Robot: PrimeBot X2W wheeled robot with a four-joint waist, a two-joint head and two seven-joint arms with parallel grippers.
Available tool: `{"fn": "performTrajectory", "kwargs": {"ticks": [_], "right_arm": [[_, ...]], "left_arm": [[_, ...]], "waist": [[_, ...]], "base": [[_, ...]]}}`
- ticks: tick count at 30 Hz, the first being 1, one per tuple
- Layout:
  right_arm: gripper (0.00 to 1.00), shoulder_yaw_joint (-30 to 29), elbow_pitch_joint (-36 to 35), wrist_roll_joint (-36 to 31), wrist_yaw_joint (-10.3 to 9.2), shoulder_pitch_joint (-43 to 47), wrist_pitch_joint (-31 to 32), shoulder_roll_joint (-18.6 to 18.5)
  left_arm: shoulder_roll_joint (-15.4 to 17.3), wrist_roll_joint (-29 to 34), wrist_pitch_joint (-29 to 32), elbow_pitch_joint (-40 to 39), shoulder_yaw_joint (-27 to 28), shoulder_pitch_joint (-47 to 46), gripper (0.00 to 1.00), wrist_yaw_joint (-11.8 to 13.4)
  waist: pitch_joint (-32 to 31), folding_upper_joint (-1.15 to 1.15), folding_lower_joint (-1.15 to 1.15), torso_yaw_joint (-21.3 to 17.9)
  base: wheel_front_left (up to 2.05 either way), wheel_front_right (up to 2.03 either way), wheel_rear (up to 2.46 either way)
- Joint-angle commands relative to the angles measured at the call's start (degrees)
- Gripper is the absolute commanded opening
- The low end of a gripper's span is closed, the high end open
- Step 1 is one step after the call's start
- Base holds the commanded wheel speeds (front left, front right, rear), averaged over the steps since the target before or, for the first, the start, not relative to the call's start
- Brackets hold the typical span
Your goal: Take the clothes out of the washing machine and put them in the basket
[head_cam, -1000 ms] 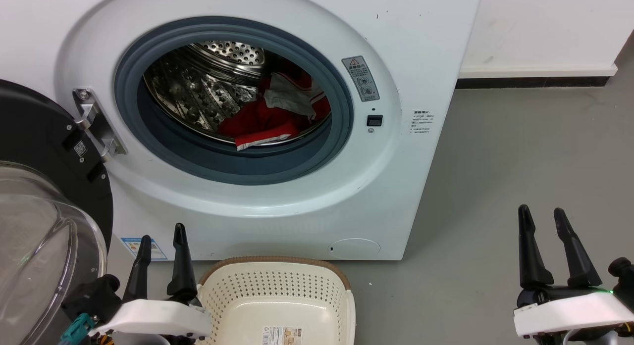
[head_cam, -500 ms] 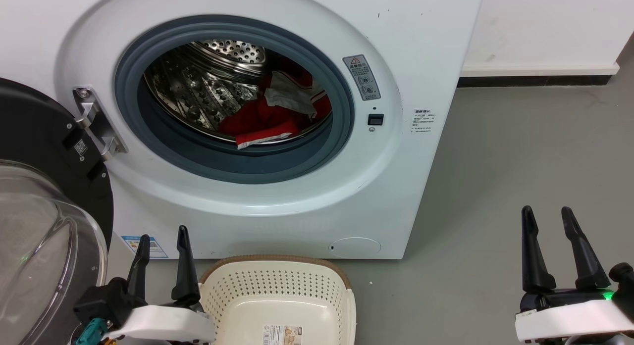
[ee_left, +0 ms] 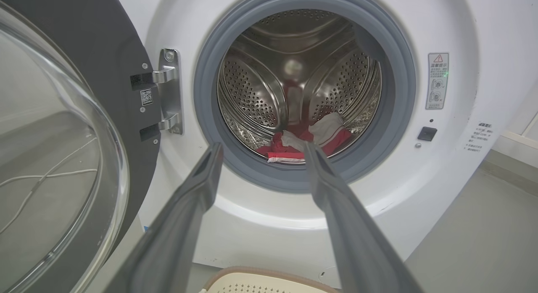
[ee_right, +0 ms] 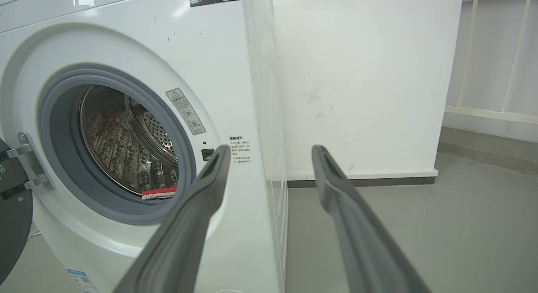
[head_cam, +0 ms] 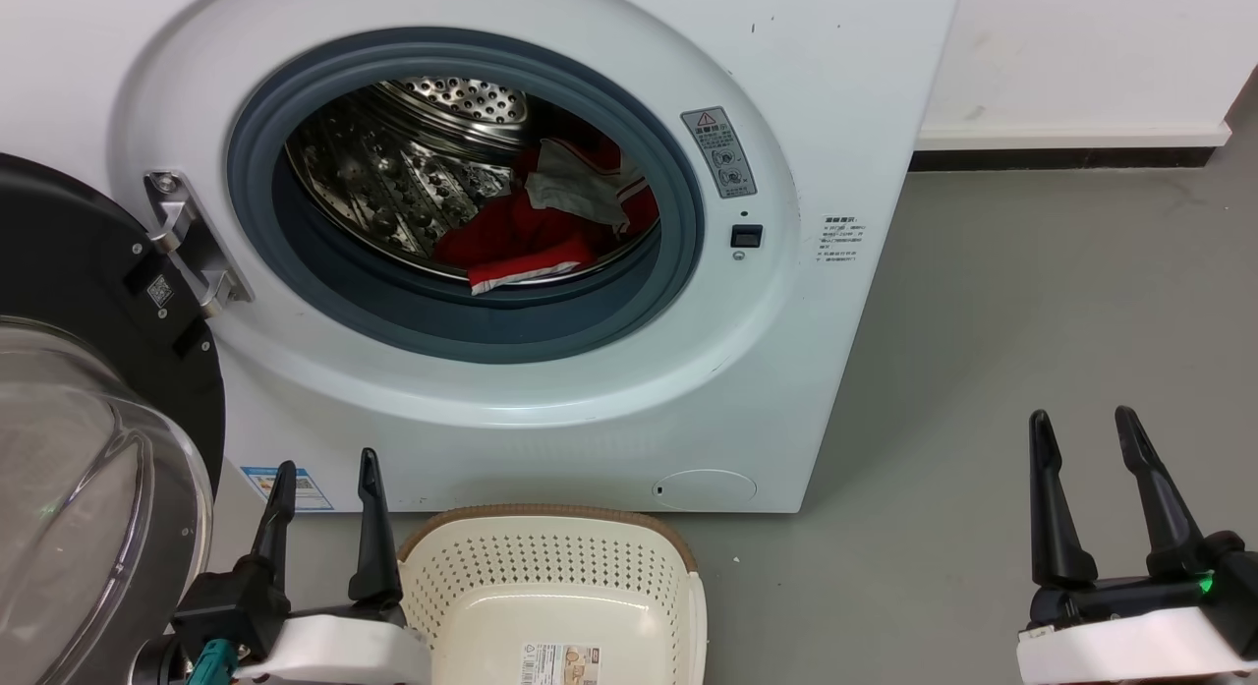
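The white washing machine stands with its door swung open to the left. Red clothes with white stripes lie at the drum's lower right, a white-grey cloth piece on top of them; in the left wrist view the clothes sit at the drum's bottom. The cream basket rests on the floor under the opening. My left gripper is open just left of the basket, and in its wrist view it points at the drum. Off to the right of the machine, my right gripper hangs open over the floor.
The black-framed glass door stands open at the left, close to my left arm. Grey floor stretches right of the machine up to a white wall with a dark baseboard. A white railing stands beyond the wall in the right wrist view.
Both grippers have shifted slightly; the left one has risen a little and moved right toward the basket. The clothes and the basket have not moved.
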Motion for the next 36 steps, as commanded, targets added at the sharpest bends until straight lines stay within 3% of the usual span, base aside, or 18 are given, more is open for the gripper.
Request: {"fn": "performTrajectory", "kwargs": {"ticks": [1, 24, 36], "right_arm": [[1.0, 0.2, -0.9, -1.3, 0.0, 0.7, -0.6, -0.2], [1.0, 0.6, -2.9, -8.9, -0.01, 2.3, -3.0, -0.2], [1.0, 0.4, -1.9, -6.8, -0.01, 2.6, -2.9, -0.2]], "left_arm": [[0.0, 1.5, -0.6, -0.7, -0.1, 0.6, 1.0, 0.4], [-0.2, 7.9, -3.0, 1.4, 0.0, 2.1, 1.0, -0.8], [-0.2, 6.6, -2.9, 2.3, 0.1, 2.1, 1.0, -0.9]], "waist": [[0.0, 0.0, 0.0, 0.0], [-0.3, 0.0, 0.0, -0.1], [-0.5, 0.0, 0.0, -0.3]], "base": [[0.0, 0.0, 0.0], [0.0, 0.0, 0.0], [0.0, 0.0, 0.0]]}}
